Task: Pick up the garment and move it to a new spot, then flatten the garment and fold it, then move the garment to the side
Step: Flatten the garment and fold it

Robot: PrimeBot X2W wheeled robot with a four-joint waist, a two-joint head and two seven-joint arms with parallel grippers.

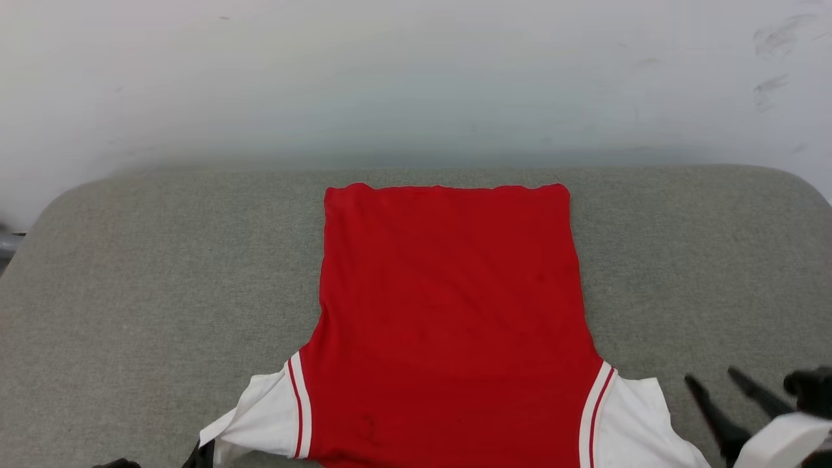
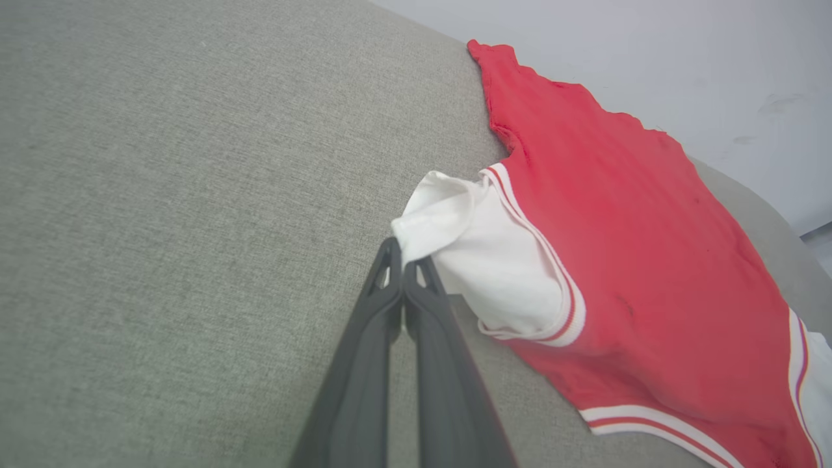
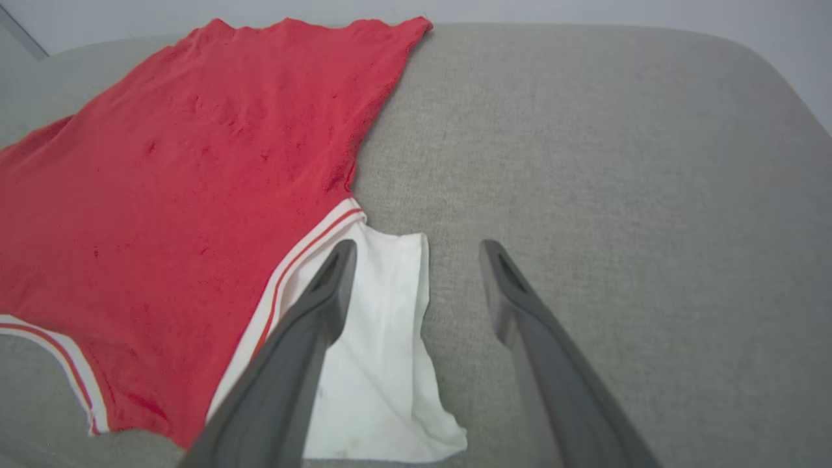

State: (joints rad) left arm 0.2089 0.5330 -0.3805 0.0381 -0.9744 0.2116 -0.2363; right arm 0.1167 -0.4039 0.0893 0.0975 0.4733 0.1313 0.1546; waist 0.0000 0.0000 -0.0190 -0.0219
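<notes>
The garment [image 1: 448, 312] lies spread flat, plain red side up, on the grey padded table [image 1: 130, 273]. Its hem is at the far side and its white sleeves are near me. In the left wrist view my left gripper [image 2: 404, 259] is shut on the edge of the garment's [image 2: 624, 227] left sleeve [image 2: 481, 253], which is bunched and lifted at the fingertips. My right gripper [image 1: 710, 375] stands open just right of the right sleeve [image 1: 640, 416]. In the right wrist view the right gripper [image 3: 416, 250] has one finger above the white sleeve [image 3: 383, 364] and the other above bare table.
A pale wall [image 1: 416, 78] rises directly behind the table's far edge. Bare grey table surface extends on both sides of the garment, with rounded corners at the far left and right.
</notes>
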